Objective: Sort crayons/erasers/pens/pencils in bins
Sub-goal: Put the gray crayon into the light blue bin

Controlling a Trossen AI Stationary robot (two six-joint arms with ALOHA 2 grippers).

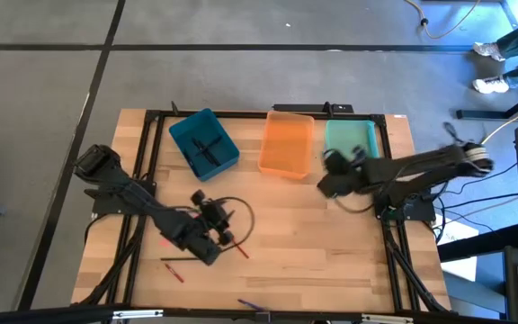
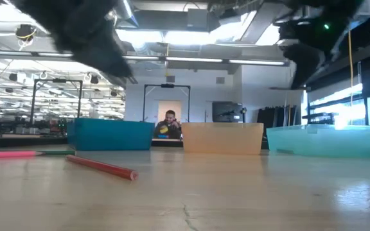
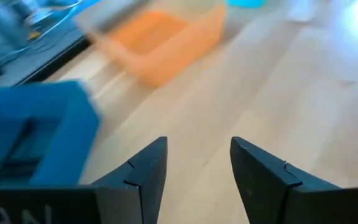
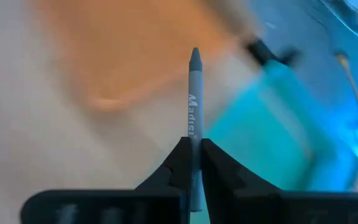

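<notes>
Three bins stand in a row at the far side: a blue one with dark sticks lying in it, an orange one and a mint green one. My right gripper hovers by the near ends of the orange and green bins, shut on a grey crayon. My left gripper hangs open over the table's left middle, near the blue bin, with nothing between its fingers. A red crayon lies flat on the wood just beside it, and another red one lies nearer the front. My right gripper pinches the grey crayon between its two fingers, on the printed shaft toward its rear end. The fingers lie along the crayon, whose pointed tip sticks out well past the fingertips. It is lifted clear of the table and slants downward with the gripper.
A pink stick and a red crayon lie on the wood at the left in the low view. A purple stick rests by the front edge. A black cable loops beside the left gripper. Bare wood spreads across the middle.
</notes>
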